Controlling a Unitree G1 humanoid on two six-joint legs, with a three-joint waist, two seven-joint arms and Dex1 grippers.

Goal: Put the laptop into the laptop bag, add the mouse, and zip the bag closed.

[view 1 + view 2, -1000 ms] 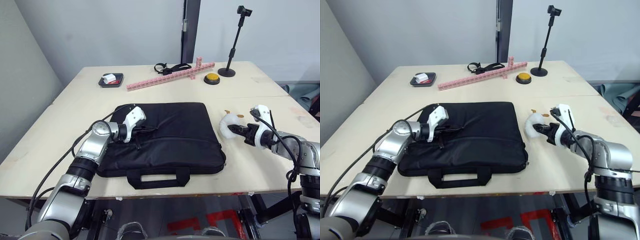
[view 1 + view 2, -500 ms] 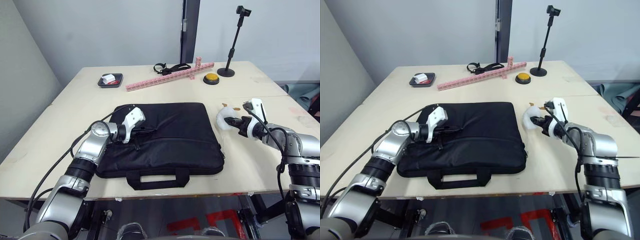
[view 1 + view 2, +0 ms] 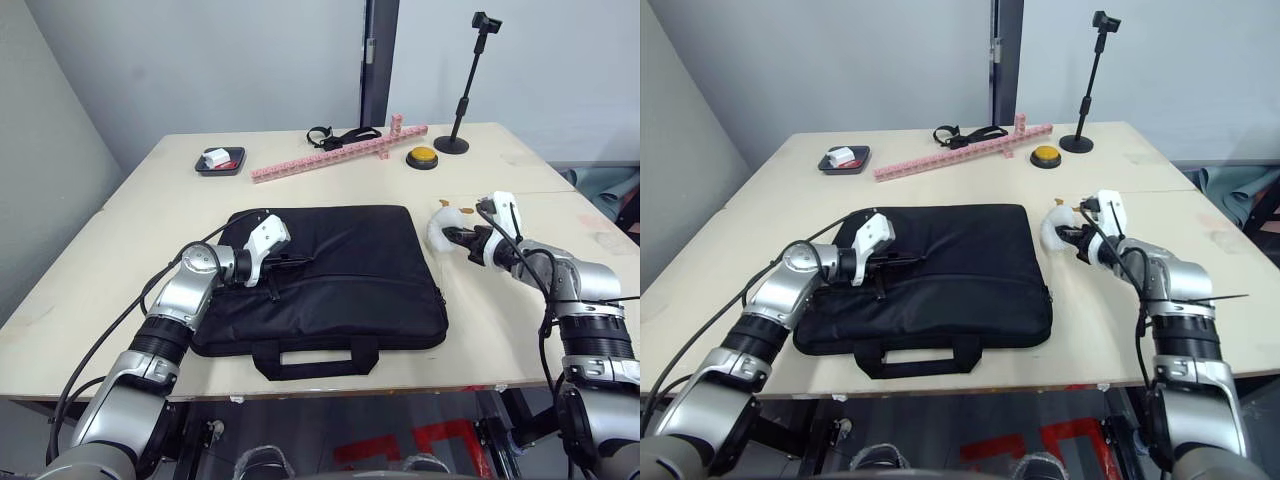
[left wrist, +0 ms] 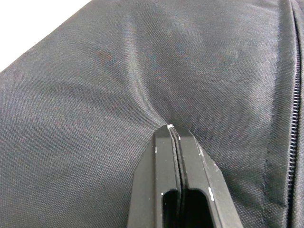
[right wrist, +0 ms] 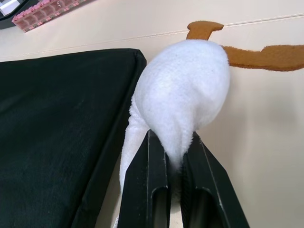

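Holding a white fuzzy lump in our right end effector, we are keeping it just beside the right far corner of the laptop bag. The two black fingers are clamped on the lower edge of that soft, rounded lump, which is sitting over the pale worktop close to the bag's edge. It looks plush rather than glossy, so we cannot tell that it is the mouse. Orange-brown marks are showing on the worktop just beyond it.

Our left end effector is resting on the left far part of the bag, its fingers pressed together with the tips pinching a small fold of the black fabric, which is puckering toward them. The bag's zipper is running across its upper face close by.

The bag is lying flat in the middle of the worktop, its two strap handles pointing toward the near edge. We are not seeing inside it, so we cannot tell where the laptop is.

Toward the far side we are seeing a small dark tray on the left, a long pink bar, a black strap, a yellow button and a black stand on the right.
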